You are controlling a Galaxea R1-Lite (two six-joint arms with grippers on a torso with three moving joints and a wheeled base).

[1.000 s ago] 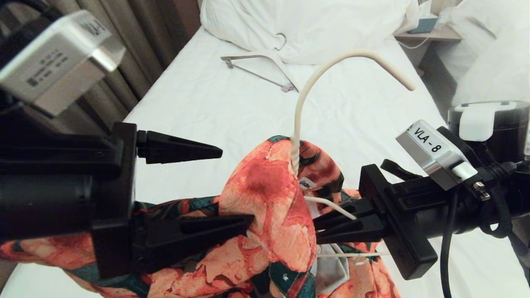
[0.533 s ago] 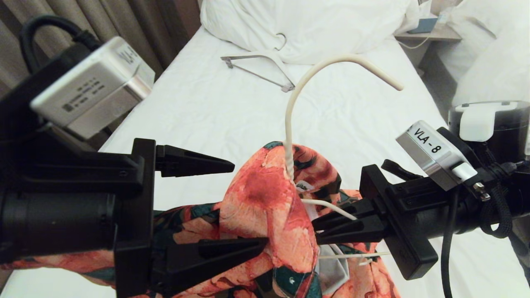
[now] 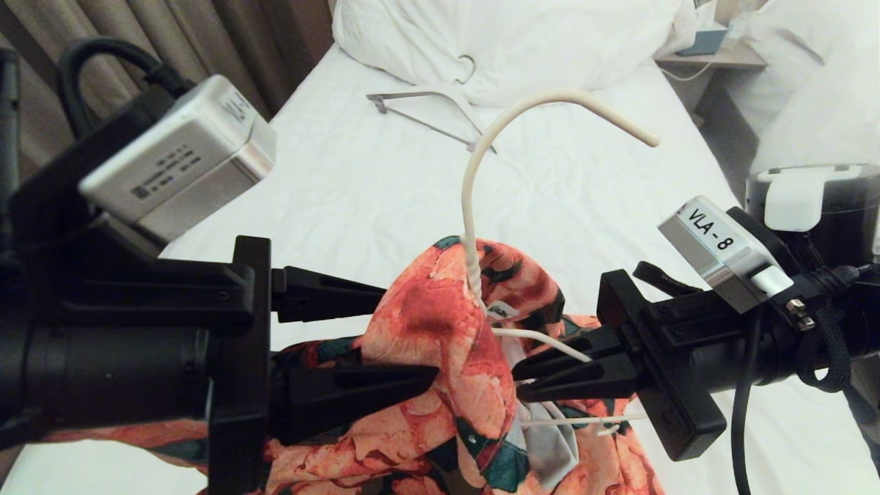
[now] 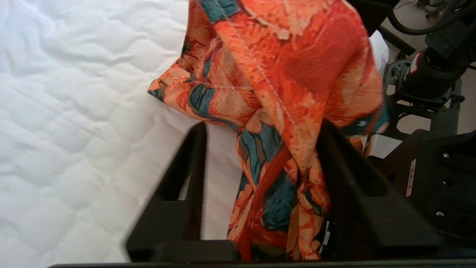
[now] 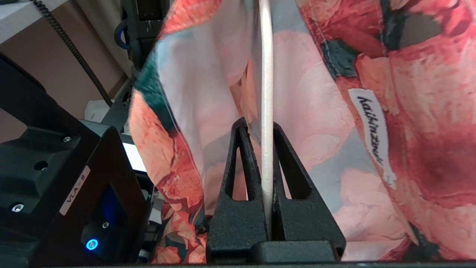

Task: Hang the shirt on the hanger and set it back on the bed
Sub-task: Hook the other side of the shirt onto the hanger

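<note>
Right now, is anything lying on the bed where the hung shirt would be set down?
Mostly no. The bed beyond the shirt shows bare sheet; only a second white hanger with a grey bar lies farther up by the pillow, away from the nearer sheet.

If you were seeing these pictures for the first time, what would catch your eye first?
The orange-flowered shirt bunched between both arms above the bed. The hanger rises from its collar, the right gripper clamped on its wire. The left gripper has its jaws around a fold of the shirt.
</note>
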